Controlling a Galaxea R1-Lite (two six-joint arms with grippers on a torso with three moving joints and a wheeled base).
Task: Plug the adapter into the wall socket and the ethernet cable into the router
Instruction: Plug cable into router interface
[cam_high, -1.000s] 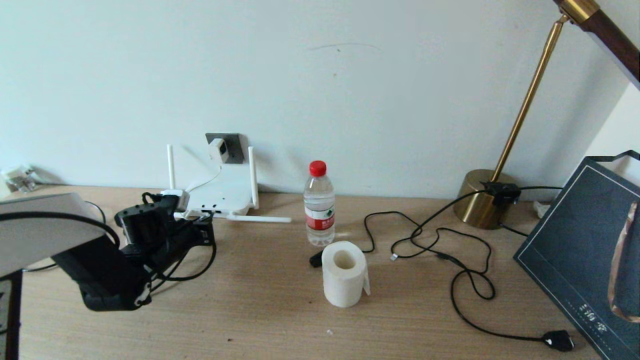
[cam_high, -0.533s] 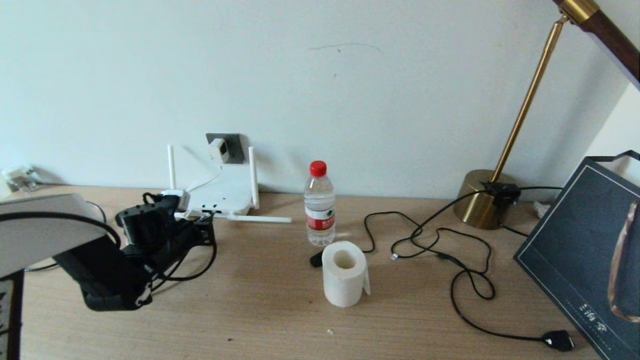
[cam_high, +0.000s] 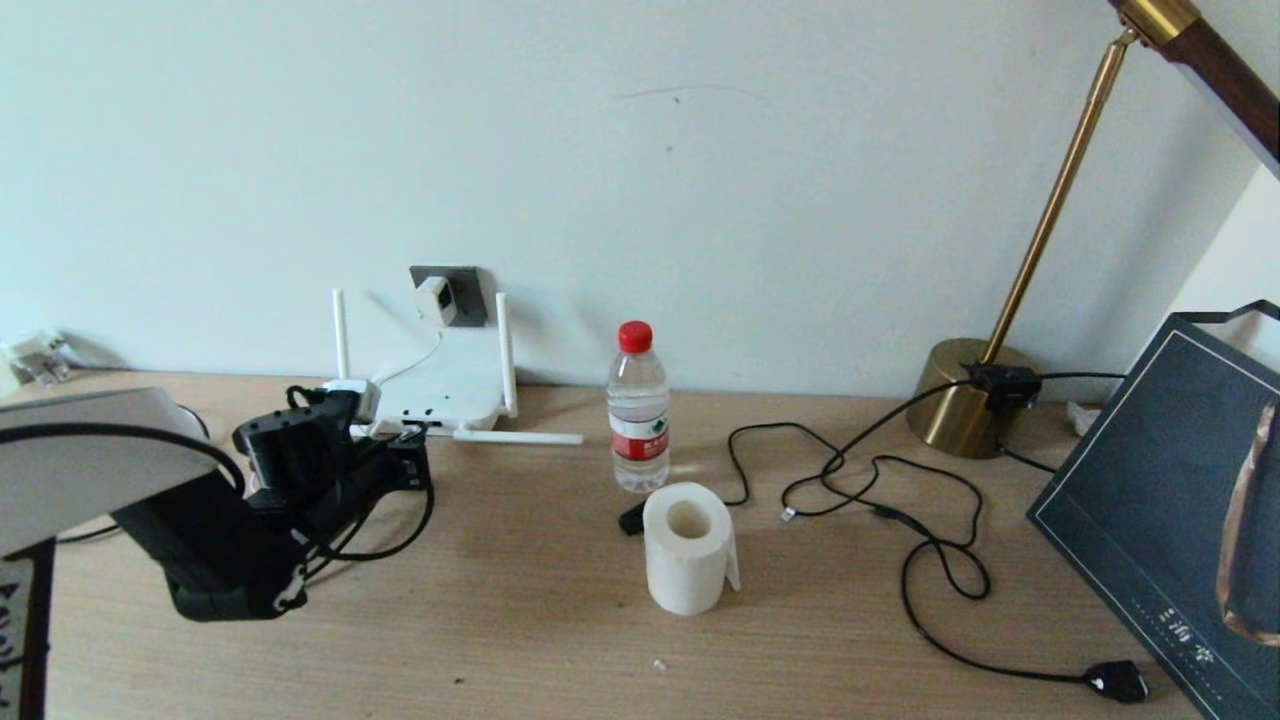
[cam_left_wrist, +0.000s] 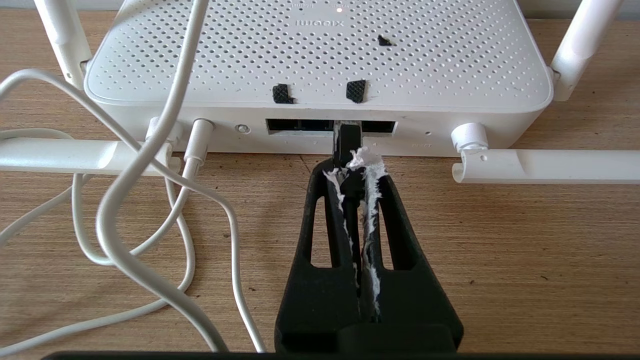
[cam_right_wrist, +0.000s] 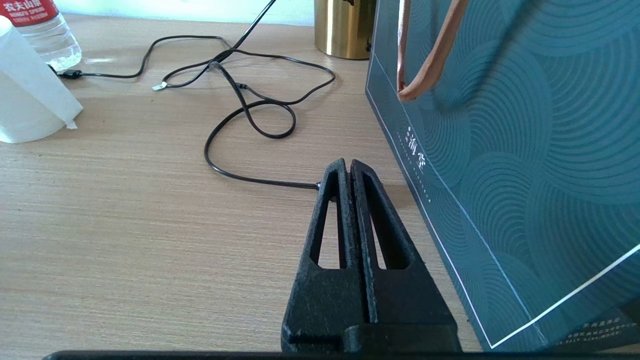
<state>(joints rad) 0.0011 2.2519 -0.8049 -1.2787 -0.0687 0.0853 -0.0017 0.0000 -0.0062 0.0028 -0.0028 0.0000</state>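
The white router (cam_high: 440, 390) lies against the wall with its port edge (cam_left_wrist: 330, 126) facing my left gripper (cam_left_wrist: 350, 167). That gripper is shut on the black plug of the ethernet cable (cam_left_wrist: 348, 142), and the plug's tip sits in one of the dark ports. In the head view the left gripper (cam_high: 408, 464) is right at the router's front edge. The white adapter (cam_high: 437, 298) sits in the dark wall socket (cam_high: 465, 285) above the router, its white cord (cam_left_wrist: 150, 165) running down to the router. My right gripper (cam_right_wrist: 347, 165) rests shut and empty, low over the table beside a teal bag.
A water bottle (cam_high: 638, 410) and a toilet-paper roll (cam_high: 688, 545) stand mid-table. A brass lamp base (cam_high: 965, 400) with a looping black cord (cam_high: 940, 560) and chunky plug (cam_high: 1115, 682) lies to the right. The teal bag (cam_high: 1180, 500) stands at the far right.
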